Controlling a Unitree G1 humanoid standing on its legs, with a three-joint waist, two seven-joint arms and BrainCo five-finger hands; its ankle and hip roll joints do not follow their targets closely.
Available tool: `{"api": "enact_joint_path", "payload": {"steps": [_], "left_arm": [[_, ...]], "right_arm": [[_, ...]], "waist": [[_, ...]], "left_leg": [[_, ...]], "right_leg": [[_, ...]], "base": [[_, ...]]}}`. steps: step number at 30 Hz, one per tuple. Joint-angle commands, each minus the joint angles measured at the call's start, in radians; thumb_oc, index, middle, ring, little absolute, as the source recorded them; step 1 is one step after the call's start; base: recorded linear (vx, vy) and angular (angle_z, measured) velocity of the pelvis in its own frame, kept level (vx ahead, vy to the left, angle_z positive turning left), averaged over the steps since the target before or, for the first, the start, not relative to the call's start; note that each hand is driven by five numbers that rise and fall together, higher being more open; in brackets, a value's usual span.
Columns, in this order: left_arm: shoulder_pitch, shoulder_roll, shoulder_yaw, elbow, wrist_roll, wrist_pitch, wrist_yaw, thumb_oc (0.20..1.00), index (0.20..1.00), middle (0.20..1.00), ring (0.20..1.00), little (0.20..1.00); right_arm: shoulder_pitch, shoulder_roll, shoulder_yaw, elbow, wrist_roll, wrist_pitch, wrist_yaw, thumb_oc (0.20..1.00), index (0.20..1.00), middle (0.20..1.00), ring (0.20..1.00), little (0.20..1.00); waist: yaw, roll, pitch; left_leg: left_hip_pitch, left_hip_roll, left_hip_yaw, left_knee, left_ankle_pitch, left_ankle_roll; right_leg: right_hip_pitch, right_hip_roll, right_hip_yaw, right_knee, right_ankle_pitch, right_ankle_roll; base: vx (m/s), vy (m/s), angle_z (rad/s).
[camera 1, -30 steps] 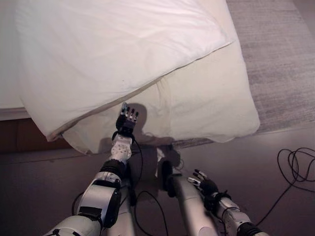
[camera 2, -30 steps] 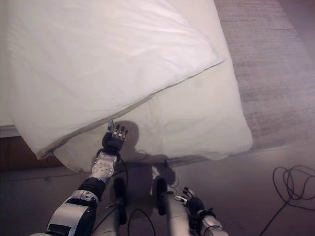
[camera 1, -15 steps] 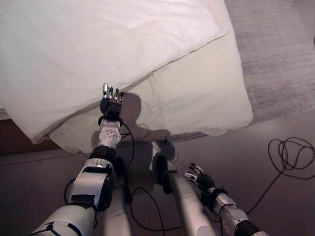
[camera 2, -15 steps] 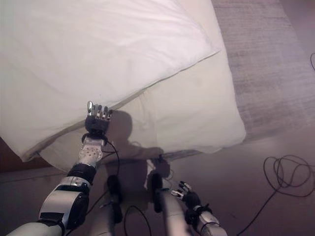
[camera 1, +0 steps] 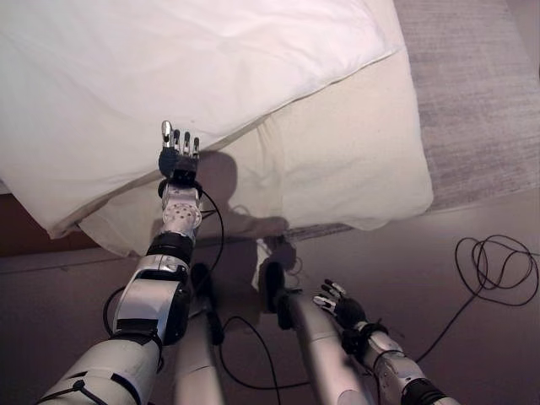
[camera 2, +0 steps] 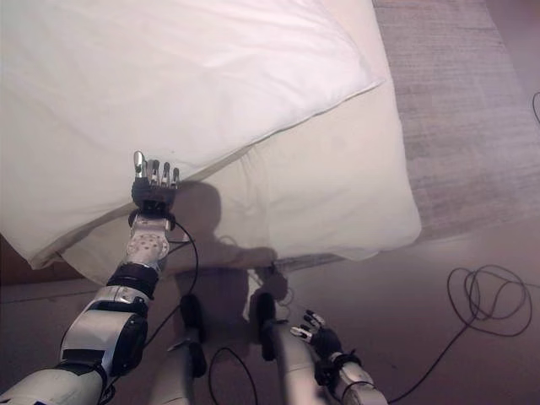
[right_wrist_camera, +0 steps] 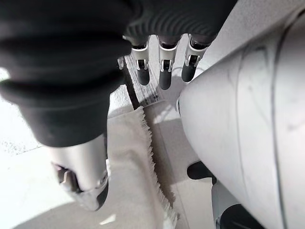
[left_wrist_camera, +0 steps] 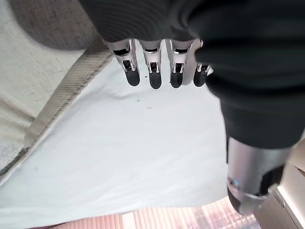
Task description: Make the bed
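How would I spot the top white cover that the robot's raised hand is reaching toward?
Start at the bed, which hangs toward the floor. Two layers lie on it: a cream blanket underneath, and above it the white cover, its slanting edge running beneath the left hand. The cover is brighter and smoother than the blanket, and has a stitched border.

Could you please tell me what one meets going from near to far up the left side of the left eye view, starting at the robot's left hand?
Left hand, fingers straight, at the duvet's edge → white duvet spreading beyond it; the cream blanket hangs out beneath.
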Motion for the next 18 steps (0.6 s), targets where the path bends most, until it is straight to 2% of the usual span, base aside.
{"api": "enact_joint_path", "payload": {"steps": [1, 3, 4, 8, 14, 18], "left_arm": [[-0.050, -0.022, -0.014, 0.021, 0.025, -0.059, 0.086, 1.000, 1.000, 1.000, 1.000, 1.000], [-0.059, -0.031, -0.016, 0.027, 0.026, -0.064, 0.124, 1.000, 1.000, 1.000, 1.000, 1.000], [-0.070, -0.044, -0.021, 0.027, 0.037, -0.077, 0.195, 1.000, 1.000, 1.000, 1.000, 1.000], [-0.041, -0.083, -0.032, -0.068, 0.066, -0.111, 0.291, 1.000, 1.000, 1.000, 1.000, 1.000], [0.073, -0.144, -0.052, -0.252, 0.107, -0.142, 0.356, 1.000, 1.000, 1.000, 1.000, 1.000], [0.127, -0.160, -0.047, -0.304, 0.110, -0.147, 0.382, 1.000, 1.000, 1.000, 1.000, 1.000]], "right_arm": [[0.059, -0.031, 0.018, -0.054, 0.035, -0.027, -0.016, 1.000, 1.000, 1.000, 1.000, 1.000], [0.057, -0.034, 0.019, -0.058, 0.039, -0.024, -0.022, 1.000, 1.000, 1.000, 1.000, 1.000], [0.050, -0.039, 0.018, -0.063, 0.047, -0.025, -0.034, 1.000, 1.000, 1.000, 1.000, 1.000], [0.051, -0.047, 0.006, -0.085, 0.062, -0.030, -0.052, 1.000, 1.000, 1.000, 1.000, 1.000], [0.044, -0.054, -0.010, -0.113, 0.067, -0.036, -0.068, 1.000, 1.000, 1.000, 1.000, 1.000], [0.042, -0.059, -0.009, -0.129, 0.066, -0.039, -0.069, 1.000, 1.000, 1.000, 1.000, 1.000]], "waist": [[-0.004, 0.037, -0.045], [-0.003, 0.039, -0.042], [0.002, 0.047, -0.035], [0.018, 0.062, -0.013], [0.042, 0.072, 0.018], [0.052, 0.073, 0.036]], "left_leg": [[-0.030, 0.002, 0.021, 0.079, -0.093, 0.017], [-0.030, 0.002, 0.021, 0.078, -0.092, 0.017], [-0.029, -0.001, 0.020, 0.076, -0.089, 0.018], [-0.023, -0.010, 0.016, 0.071, -0.084, 0.021], [-0.012, -0.023, 0.012, 0.058, -0.074, 0.028], [-0.002, -0.030, 0.012, 0.048, -0.071, 0.031]], "right_leg": [[-0.020, -0.024, 0.008, -0.152, 0.153, 0.117], [-0.020, -0.025, 0.006, -0.152, 0.153, 0.118], [-0.017, -0.028, 0.004, -0.153, 0.153, 0.118], [-0.008, -0.034, 0.002, -0.154, 0.153, 0.119], [0.005, -0.040, -0.006, -0.158, 0.152, 0.118], [0.014, -0.042, -0.009, -0.165, 0.154, 0.118]], "base": [[-0.07, -0.006, 0.02], [0.00, 0.000, 0.00], [0.00, -0.002, 0.04], [-0.01, 0.000, 0.05], [0.00, -0.005, 0.03], [-0.01, 0.000, 0.06]]}}
